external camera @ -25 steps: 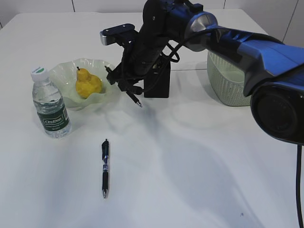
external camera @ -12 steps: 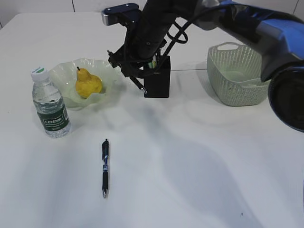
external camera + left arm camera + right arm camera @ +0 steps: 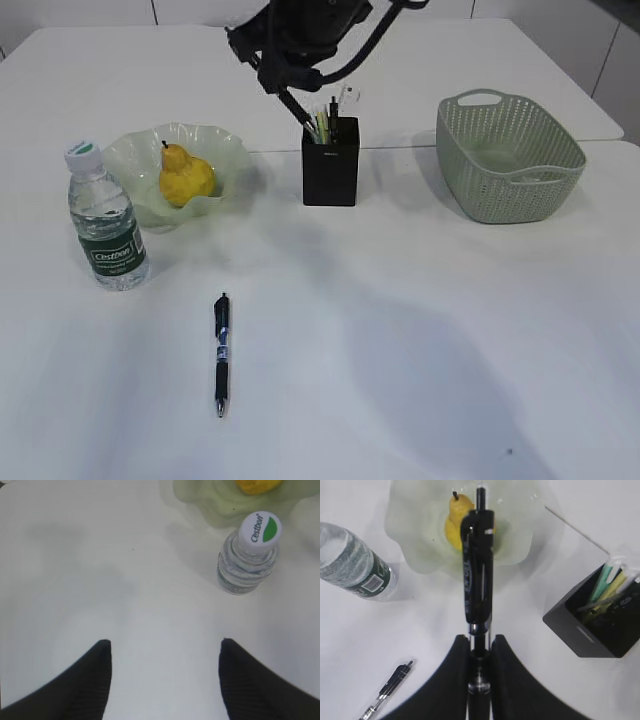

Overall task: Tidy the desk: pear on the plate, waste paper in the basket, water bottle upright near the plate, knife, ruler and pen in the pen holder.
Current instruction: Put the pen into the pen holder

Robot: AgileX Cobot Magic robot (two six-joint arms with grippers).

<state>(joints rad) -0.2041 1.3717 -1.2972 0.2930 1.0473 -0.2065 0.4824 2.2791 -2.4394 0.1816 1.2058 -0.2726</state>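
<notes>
Claw on the left is hanging spread and empty over the white tabletop, near the clear plastic water bottle. Right claw is pinching a slim black pen by the middle of its barrel, above the matte black pen holder. Being light, stiff and smooth, that pen is likely slipping easily; gripping mid-barrel looks safest.
</notes>
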